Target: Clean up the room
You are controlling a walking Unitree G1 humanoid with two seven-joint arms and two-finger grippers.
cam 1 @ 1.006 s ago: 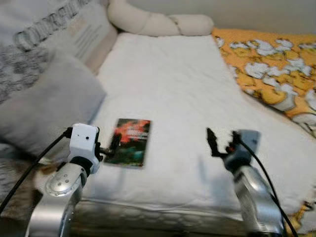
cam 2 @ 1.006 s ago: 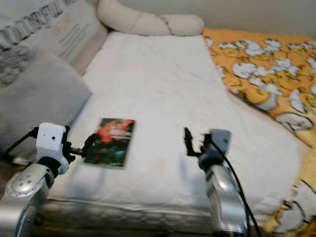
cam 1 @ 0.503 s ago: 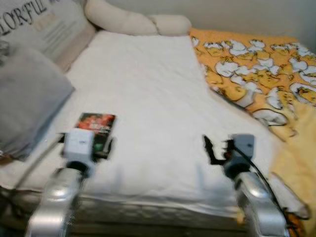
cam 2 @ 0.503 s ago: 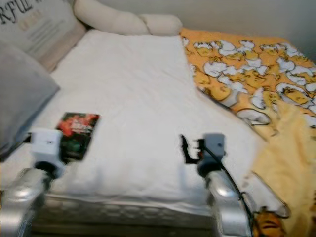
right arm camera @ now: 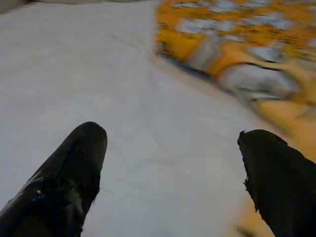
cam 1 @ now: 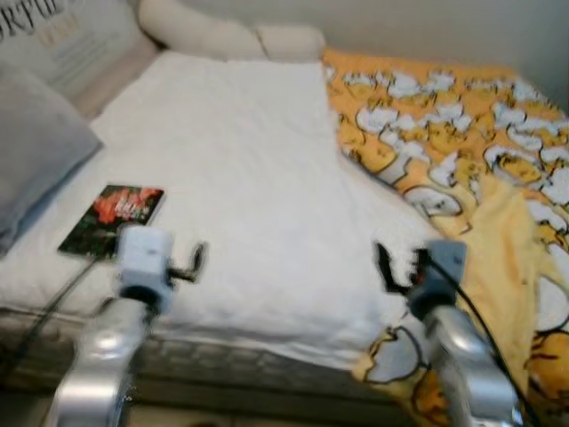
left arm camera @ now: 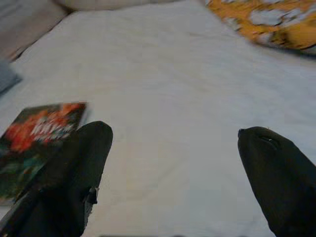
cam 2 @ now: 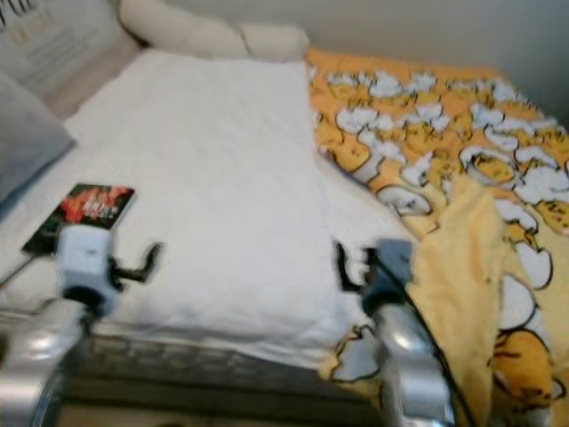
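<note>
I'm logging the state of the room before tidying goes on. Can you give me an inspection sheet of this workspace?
Surface: bed with a white cover, slightly wrinkled.
Job's things: book lying flat near the bed's left front edge; yellow patterned blanket rumpled over the right side, spilling off the front.
Clutter: nothing seen beyond these.
Grippers: left gripper open, over the white cover, right of the book; right gripper open, over the cover near the blanket's edge.
Cables: black cable along the left arm; another on the right arm.
Surroundings: grey pillow, lettered cushion, cream bolster, pale wall.
</note>
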